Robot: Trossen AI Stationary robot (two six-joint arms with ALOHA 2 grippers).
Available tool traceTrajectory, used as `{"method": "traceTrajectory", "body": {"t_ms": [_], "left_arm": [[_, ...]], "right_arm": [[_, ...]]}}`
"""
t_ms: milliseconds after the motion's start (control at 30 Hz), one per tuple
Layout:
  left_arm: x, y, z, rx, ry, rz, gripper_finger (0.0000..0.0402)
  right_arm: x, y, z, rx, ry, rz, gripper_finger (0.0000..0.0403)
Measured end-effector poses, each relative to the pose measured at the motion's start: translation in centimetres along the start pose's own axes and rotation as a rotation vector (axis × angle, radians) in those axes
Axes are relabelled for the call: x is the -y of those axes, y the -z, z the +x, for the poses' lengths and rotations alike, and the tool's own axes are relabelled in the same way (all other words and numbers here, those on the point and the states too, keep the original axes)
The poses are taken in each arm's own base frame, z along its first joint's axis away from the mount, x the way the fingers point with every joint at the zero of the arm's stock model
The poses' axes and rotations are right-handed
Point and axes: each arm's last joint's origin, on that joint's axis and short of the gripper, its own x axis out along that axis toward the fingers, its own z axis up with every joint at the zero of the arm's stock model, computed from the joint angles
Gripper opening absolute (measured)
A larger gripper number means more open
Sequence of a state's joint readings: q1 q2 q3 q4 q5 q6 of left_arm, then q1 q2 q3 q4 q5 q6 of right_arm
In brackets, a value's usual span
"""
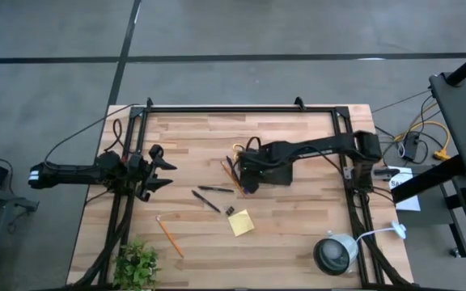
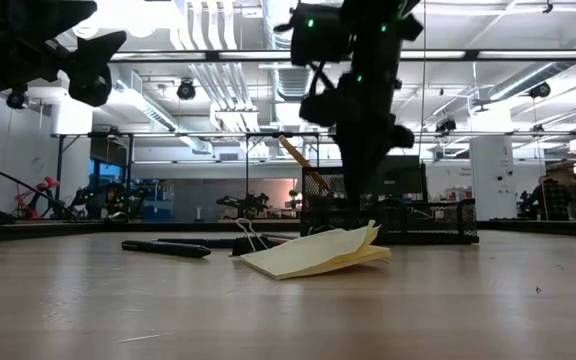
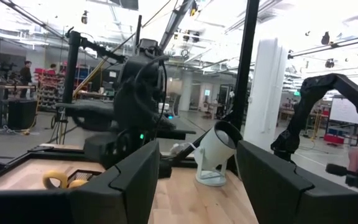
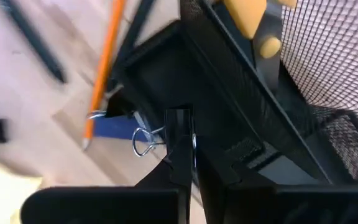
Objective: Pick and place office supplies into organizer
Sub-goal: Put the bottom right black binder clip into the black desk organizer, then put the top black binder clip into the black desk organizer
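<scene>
My right claw [image 4: 188,149] at the organizer [image 4: 303,118].
It is clenched on a small binder clip [image 4: 166,134] over the mesh tray's left edge.

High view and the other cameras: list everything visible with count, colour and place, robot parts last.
table: one, light wood
organizer: one, black mesh, table centre
scissors: one pair, yellow handles, in the organizer
pencils: at least two, orange; one lying near the plant, the rest at the organizer's left side
pens: three, black, left of the organizer
sticky-note pad: one, yellow, below the pens
clips: two, dark; one beside the pad, one in the right gripper
lamp: one, grey-white, right corner
plant: one, green, left corner
left gripper: jaws open, empty, at the left edge
right gripper: jaws shut on a clip, over the organizer
</scene>
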State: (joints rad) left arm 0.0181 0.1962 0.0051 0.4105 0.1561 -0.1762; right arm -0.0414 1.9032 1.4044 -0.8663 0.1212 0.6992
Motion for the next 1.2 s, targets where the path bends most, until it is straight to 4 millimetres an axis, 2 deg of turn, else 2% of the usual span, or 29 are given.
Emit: {"method": "traceTrajectory", "body": {"t_ms": [100, 200, 300, 400, 467, 567, 667, 733, 967, 1100, 1200], "left_arm": [[0.0, 0.0, 0.0, 0.000, 0.000, 0.000, 0.0201], [0.0, 0.0, 0.0, -0.001, 0.000, 0.000, 0.0201], [0.0, 0.0, 0.0, -0.001, 0.000, 0.000, 0.0201], [0.0, 0.0, 0.0, -0.001, 0.000, 0.000, 0.0201], [0.0, 0.0, 0.0, 0.000, 0.000, 0.000, 0.0201], [0.0, 0.0, 0.0, 0.001, 0.000, 0.000, 0.0201], [0.0, 0.0, 0.0, -0.001, 0.000, 0.000, 0.0201], [0.0, 0.0, 0.0, 0.000, 0.001, 0.000, 0.0201], [0.0, 0.0, 0.0, 0.000, 0.000, 0.000, 0.0201], [0.0, 0.0, 0.0, 0.000, 0.000, 0.000, 0.0201], [0.0, 0.0, 0.0, 0.000, 0.000, 0.000, 0.0201]], "right_arm": [[-0.2, -0.2, 0.9, 0.012, 0.016, 0.028, 0.0010], [-0.3, -0.6, 0.7, 0.069, 0.054, 0.041, 0.0023], [-0.4, -1.1, 0.0, 0.135, 0.088, 0.045, 0.0050], [-0.5, -1.5, -0.8, 0.162, 0.087, -0.028, 0.0087], [-1.1, -1.3, -1.6, 0.170, 0.074, -0.214, 0.0113], [-3.2, 0.1, -2.9, 0.159, 0.010, -0.622, 0.0142], [-5.0, 1.9, -3.2, 0.149, -0.036, -0.954, 0.0159], [-5.8, 2.9, -2.8, 0.144, -0.030, -1.088, 0.0163], [-7.1, 3.6, 0.7, 0.093, 0.005, -1.320, 0.0153], [-7.4, 3.0, 1.6, 0.085, 0.018, -1.367, 0.0139], [-7.5, 2.4, 1.5, 0.112, 0.042, -1.365, 0.0129]]}}
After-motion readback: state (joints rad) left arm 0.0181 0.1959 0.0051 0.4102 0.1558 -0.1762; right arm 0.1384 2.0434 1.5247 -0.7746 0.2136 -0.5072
